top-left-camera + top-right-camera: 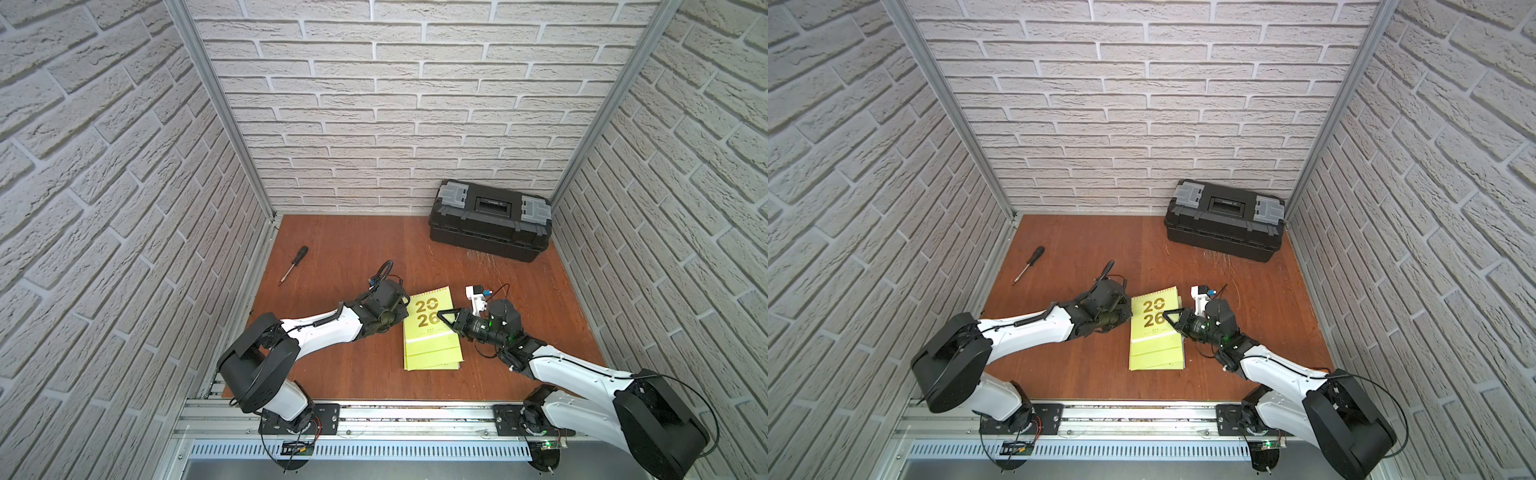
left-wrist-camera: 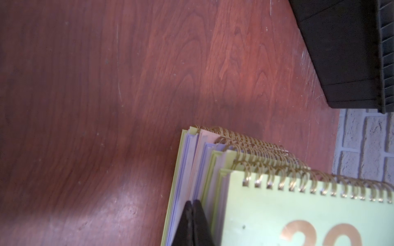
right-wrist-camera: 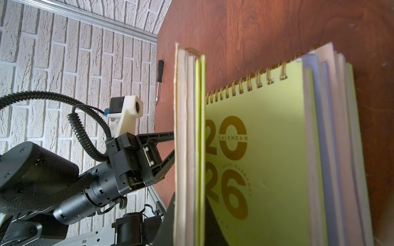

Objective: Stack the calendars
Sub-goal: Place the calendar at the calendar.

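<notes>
My left gripper [image 2: 193, 204], pressed together, rests against the stack [image 1: 432, 353] on the worktop [image 1: 353, 249], near the front edge's middle. Only wrist views show lavender and beige layers, and my right gripper [image 3: 189, 197] pinching a calendar [image 3: 189, 127] edge-on.

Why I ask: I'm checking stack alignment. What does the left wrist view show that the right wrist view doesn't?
Left wrist only: the black toolbox, and how the shut left pincer sits beside the stack. Right wrist only: the screwdriver, the left arm, and a calendar edge-on in the right pincer. Both: that stack of lime, lavender and beige calendars with gold spirals, and the wooden table.
</notes>
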### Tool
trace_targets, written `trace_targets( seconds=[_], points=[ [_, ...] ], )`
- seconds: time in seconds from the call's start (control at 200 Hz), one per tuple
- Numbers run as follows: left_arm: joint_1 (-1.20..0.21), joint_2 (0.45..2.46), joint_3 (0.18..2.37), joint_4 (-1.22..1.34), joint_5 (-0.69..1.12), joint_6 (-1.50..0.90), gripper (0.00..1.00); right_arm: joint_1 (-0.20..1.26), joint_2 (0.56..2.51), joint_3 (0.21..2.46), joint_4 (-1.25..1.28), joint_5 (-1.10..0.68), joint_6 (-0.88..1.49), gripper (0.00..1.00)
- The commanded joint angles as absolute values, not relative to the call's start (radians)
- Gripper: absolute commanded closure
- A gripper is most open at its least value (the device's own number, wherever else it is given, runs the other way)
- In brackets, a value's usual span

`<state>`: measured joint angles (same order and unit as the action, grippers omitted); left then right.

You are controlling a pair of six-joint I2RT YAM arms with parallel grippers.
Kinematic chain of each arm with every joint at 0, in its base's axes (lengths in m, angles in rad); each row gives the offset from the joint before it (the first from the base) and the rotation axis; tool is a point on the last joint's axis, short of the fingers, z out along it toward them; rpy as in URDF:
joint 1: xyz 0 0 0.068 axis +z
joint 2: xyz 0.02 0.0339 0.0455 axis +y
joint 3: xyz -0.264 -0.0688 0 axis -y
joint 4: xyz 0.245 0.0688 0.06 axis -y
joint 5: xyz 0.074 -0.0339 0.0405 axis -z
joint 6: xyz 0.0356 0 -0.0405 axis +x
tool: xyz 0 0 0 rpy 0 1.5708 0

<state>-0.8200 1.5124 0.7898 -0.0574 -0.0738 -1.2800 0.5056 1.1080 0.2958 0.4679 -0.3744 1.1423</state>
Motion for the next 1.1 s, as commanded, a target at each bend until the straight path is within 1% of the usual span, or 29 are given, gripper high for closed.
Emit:
trace_targets(
  seconds=[0.0,0.475,0.655,1.095],
  points=[
    [-0.831,1.519,0.807,-0.032,-0.082,-1.29,0.94,0.511,1.085,0.32,0.438,-0.344,1.113,0.83],
    [-0.838,1.511,0.827,-0.058,-0.095,-1.281,0.94,0.512,1.066,0.344,0.345,-0.313,1.079,0.79],
    [-0.838,1.497,0.845,-0.095,-0.113,-1.268,0.93,0.512,1.042,0.362,0.27,-0.29,1.052,0.77],
    [-0.824,1.494,0.859,-0.103,-0.11,-1.259,0.94,0.512,1.048,0.38,0.222,-0.278,1.031,0.75]
  ],
)
